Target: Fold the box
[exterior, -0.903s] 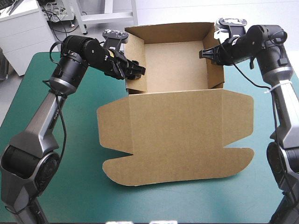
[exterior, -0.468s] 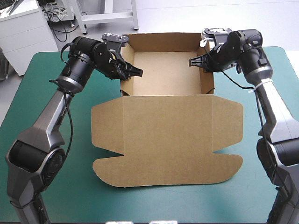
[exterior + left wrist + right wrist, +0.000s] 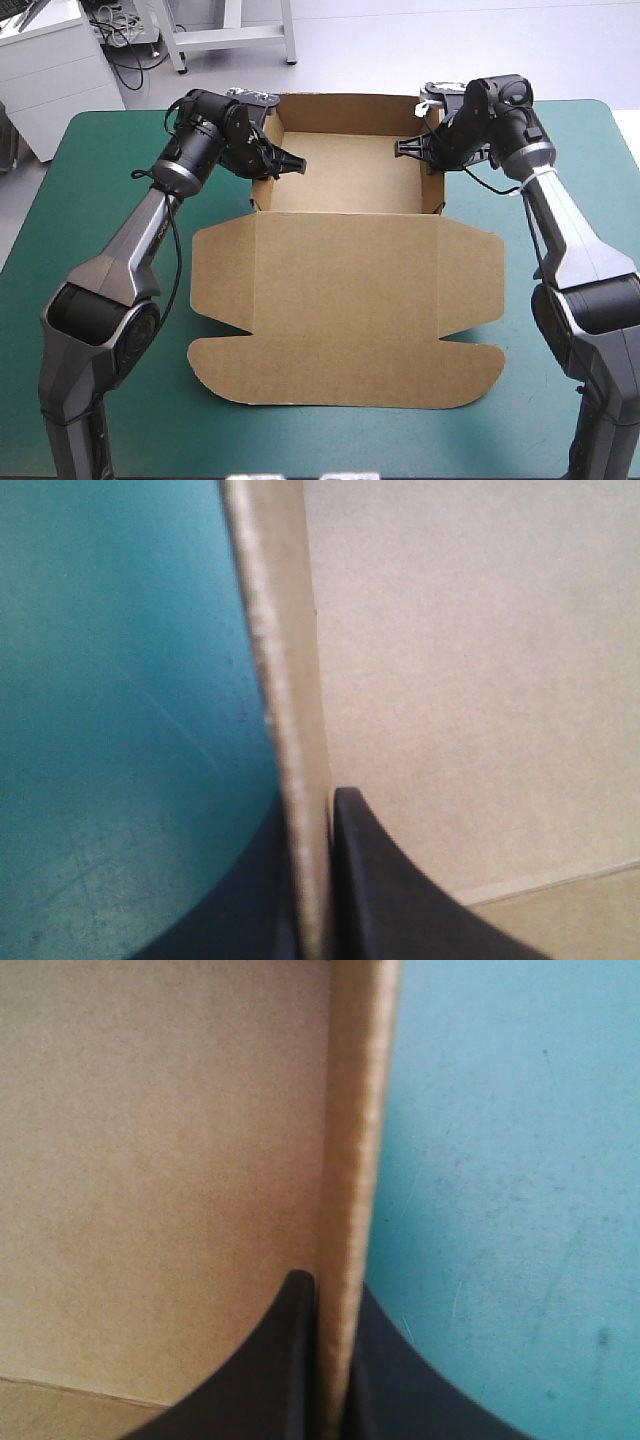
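The brown box [image 3: 345,300] is held up as an open tray over the far middle of the table, its lid lying flat toward the front edge. My left gripper [image 3: 278,160] is shut on the tray's left wall [image 3: 290,680]; the wall's edge runs up between the black fingers [image 3: 380,880]. My right gripper [image 3: 412,148] is shut on the right wall [image 3: 355,1140], one finger inside the tray and one outside. The tray's floor [image 3: 345,175] lies between the two grippers, and the back wall [image 3: 345,105] stands upright.
The teal-green cover [image 3: 100,220] shows on both sides of the box and in front of the lid. The tray's back wall stands close to the table's far edge. Both arms reach in from the sides over the far corners.
The left fingers have closed onto the left wall. Both grippers and the whole box have shifted to the left and down.
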`<move>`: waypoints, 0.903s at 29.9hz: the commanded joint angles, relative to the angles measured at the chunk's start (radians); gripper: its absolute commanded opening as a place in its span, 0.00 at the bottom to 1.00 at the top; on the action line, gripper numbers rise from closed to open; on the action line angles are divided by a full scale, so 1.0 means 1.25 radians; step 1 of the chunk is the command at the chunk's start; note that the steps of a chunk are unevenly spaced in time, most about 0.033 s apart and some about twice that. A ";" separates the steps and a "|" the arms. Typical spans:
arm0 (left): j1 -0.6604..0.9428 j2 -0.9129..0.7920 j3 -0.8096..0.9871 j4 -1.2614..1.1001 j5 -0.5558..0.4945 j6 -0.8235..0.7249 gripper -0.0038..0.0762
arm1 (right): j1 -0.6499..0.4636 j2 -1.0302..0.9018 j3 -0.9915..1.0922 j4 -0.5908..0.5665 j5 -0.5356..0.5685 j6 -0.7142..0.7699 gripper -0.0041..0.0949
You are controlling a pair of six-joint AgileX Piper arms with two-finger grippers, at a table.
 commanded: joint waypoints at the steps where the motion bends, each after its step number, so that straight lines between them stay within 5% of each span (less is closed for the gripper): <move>1: -0.009 -0.034 -0.023 -0.021 0.034 0.032 0.01 | 0.010 -0.025 -0.025 0.016 0.000 -0.020 0.04; 27: -0.007 0.105 -0.020 0.024 0.004 -0.005 0.01 | 0.010 0.098 -0.025 0.003 0.000 -0.043 0.04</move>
